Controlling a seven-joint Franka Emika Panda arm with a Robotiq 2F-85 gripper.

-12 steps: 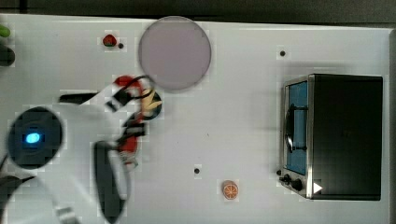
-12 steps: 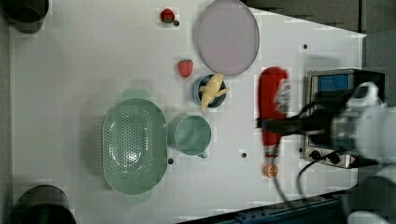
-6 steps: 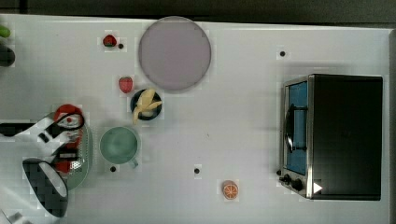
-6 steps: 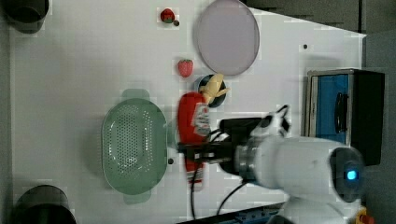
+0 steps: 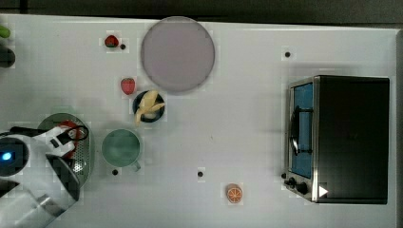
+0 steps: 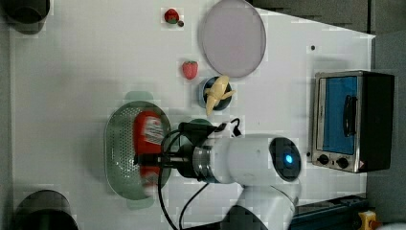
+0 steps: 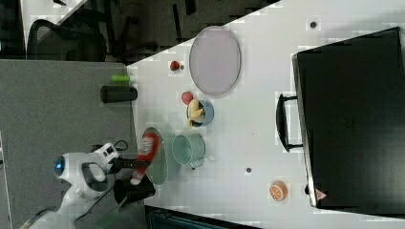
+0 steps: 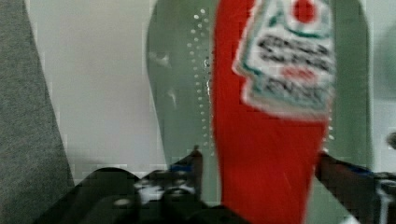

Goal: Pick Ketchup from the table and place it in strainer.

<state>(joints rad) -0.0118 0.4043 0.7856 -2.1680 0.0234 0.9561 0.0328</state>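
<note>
Over the strainer (image 6: 119, 158) your claw (image 8: 261, 172) stands spread, its two fingers (image 8: 196, 163) clear of the Ketchup (image 6: 148, 139) on either side. You can see the red bottle still in the air above the green basket, label up. Just beside the strainer sits the green cup (image 5: 121, 148) on the bench (image 5: 247, 118).
</note>
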